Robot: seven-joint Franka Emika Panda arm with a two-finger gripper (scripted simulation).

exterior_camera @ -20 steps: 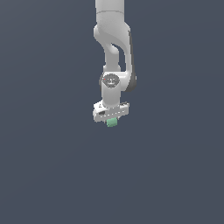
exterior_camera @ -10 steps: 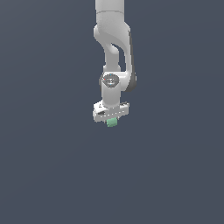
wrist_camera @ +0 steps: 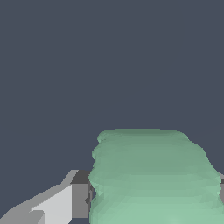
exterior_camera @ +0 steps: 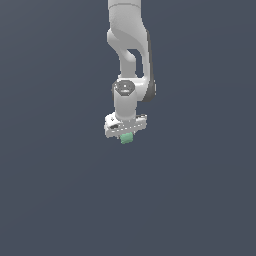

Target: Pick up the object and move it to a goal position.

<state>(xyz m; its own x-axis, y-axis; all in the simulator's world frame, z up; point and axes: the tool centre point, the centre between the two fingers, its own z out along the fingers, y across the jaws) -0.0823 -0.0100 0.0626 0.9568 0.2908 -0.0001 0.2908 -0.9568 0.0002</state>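
Observation:
The object is a small mint-green block [exterior_camera: 127,138] with rounded edges. In the exterior view it sits just under the white hand of my arm, held at my gripper [exterior_camera: 126,137]. In the wrist view the block [wrist_camera: 153,179] is large and close, pressed against one grey and white finger [wrist_camera: 74,199]; the other finger shows only as a sliver at the frame edge. The gripper is shut on the block. No goal marker shows in either view.
A plain dark grey surface [exterior_camera: 60,190] fills the background all around the arm. The white arm [exterior_camera: 129,55] comes down from the top of the exterior view. No other objects show.

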